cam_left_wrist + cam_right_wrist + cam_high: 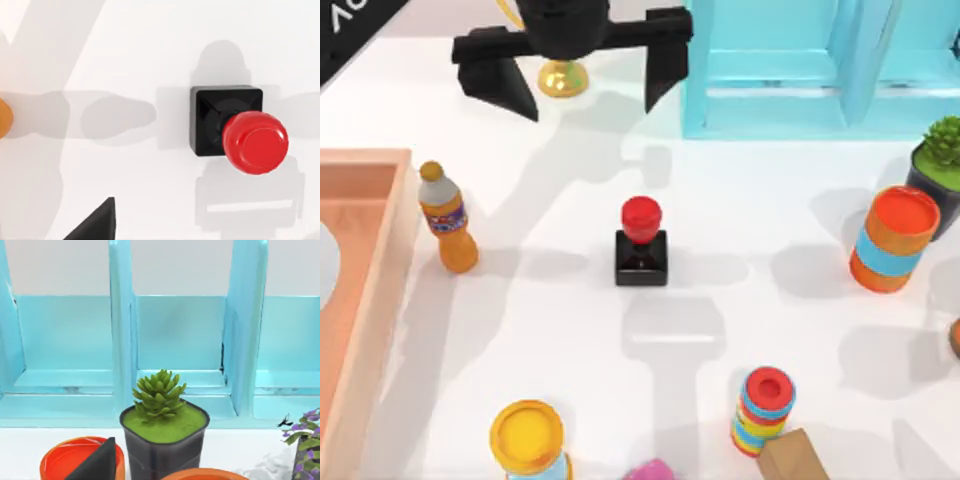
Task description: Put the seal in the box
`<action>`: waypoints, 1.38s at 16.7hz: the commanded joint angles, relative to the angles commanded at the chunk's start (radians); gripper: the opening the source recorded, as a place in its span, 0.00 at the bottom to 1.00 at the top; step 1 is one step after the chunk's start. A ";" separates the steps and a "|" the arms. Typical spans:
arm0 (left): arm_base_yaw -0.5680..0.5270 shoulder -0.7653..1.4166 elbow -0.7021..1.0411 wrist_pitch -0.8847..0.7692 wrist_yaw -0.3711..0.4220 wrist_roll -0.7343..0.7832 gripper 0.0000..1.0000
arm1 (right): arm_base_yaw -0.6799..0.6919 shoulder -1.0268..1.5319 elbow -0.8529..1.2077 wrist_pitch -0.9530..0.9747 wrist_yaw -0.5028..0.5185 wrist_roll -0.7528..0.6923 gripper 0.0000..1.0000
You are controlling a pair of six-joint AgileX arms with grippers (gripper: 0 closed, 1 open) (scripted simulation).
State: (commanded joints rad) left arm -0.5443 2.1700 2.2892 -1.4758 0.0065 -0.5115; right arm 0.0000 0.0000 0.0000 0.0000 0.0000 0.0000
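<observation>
White table holds seal (641, 245) below open left end effector (582, 75).

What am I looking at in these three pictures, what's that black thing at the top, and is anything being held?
These come from a simulated two-armed AgileX robot at a white table. One camera looks down from above; the other two ride on the wrists. The black shape is the left gripper, fingers open, hovering above the table and holding nothing. The seal, a black block with a red knob, stands mid-table, also seen from the left wrist. The peach box sits at the left edge, an orange bottle beside it. The right wrist faces a blue rack and potted succulent.
</observation>
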 joint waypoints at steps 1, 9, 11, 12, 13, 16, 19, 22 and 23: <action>-0.017 0.071 0.075 -0.048 0.000 -0.017 1.00 | 0.000 0.000 0.000 0.000 0.000 0.000 1.00; -0.086 0.353 0.377 -0.239 0.001 -0.086 1.00 | 0.000 0.000 0.000 0.000 0.000 0.000 1.00; -0.086 0.353 0.377 -0.239 0.001 -0.086 1.00 | 0.000 0.000 0.000 0.000 0.000 0.000 1.00; -0.086 0.353 0.377 -0.239 0.001 -0.086 1.00 | 0.000 0.000 0.000 0.000 0.000 0.000 1.00; -0.081 0.353 0.376 -0.237 0.001 -0.085 1.00 | 0.000 0.000 0.000 0.000 0.000 0.000 1.00; -0.082 0.346 0.338 -0.207 0.001 -0.083 1.00 | 0.000 0.000 0.000 0.000 0.000 0.000 1.00; -0.082 0.324 0.225 -0.115 0.000 -0.082 1.00 | 0.000 0.000 0.000 0.000 0.000 0.000 1.00; -0.082 0.297 0.071 0.011 0.000 -0.082 1.00 | 0.000 0.000 0.000 0.000 0.000 0.000 1.00; -0.082 0.287 0.018 0.055 0.000 -0.082 1.00 | 0.000 0.000 0.000 0.000 0.000 0.000 1.00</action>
State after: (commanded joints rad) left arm -0.6263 2.4573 2.3071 -1.4212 0.0064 -0.5937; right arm 0.0000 0.0000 0.0000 0.0000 0.0000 0.0000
